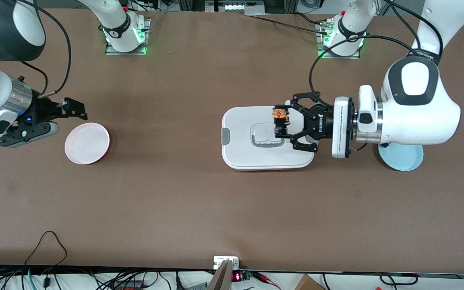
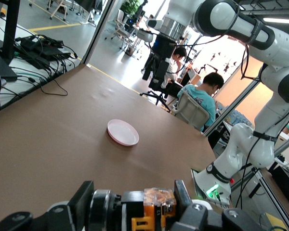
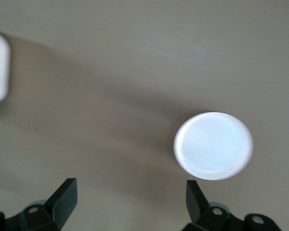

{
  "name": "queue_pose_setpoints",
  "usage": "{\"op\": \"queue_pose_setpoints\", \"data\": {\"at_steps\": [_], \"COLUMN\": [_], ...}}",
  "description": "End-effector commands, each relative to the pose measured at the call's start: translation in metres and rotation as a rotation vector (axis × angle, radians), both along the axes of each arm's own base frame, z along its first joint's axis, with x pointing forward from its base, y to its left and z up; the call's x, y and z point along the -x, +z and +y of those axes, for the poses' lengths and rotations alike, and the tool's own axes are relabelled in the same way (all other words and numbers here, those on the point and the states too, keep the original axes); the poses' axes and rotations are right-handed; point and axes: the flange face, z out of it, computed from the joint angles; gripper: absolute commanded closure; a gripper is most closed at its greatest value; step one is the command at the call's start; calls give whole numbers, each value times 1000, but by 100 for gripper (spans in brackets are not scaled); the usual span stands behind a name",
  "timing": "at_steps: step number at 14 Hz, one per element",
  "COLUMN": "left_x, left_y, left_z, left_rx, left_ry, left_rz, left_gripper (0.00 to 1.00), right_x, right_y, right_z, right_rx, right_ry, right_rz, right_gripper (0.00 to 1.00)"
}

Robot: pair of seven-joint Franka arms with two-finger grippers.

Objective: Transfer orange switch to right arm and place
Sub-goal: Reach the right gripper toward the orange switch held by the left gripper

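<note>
My left gripper (image 1: 282, 123) pinches the orange switch (image 1: 281, 119) over the white box (image 1: 248, 155); my right gripper (image 1: 77, 110), fingers wide, moves beside the pink plate (image 1: 87, 143). A misaligned handover could drop it.

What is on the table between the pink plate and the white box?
Nothing: in the front view, only bare brown table lies between the pink plate and the white box.

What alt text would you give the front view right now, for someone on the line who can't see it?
The left gripper, jaws shut on the orange switch, hangs over a white lidded container at mid-table. The right gripper moves with open jaws beside a pink plate at its end of the table. A blue plate sits partly under the left arm.
</note>
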Motion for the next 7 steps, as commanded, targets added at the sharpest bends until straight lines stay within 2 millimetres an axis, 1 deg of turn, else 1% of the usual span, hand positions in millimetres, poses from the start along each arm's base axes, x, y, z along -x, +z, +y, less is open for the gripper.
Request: {"op": "queue_pose_setpoints", "data": {"at_steps": [1,2,3,4,7], "left_x": [9,11,10,12,16], "left_y": [1,-1,0,3,4], "left_z": [1,0,0,0,-1], "left_rx": [18,17,20,14,6], "left_ry": [24,20,21,21,21], "left_rz": [-15,-10,-10,-16,-17], "left_gripper": [100,100,100,100,100], "right_x": [0,-3,-6,-12,-26], "right_y": [2,-3,-14,-28,-53], "right_z": [22,33,43,52,96], "right_rx": [-200,-304,-393,-484,-801], "right_ry": [-19,-46,-82,-109,-199], "right_rz": [36,63,101,141,252], "right_gripper": [0,0,0,0,0]}}
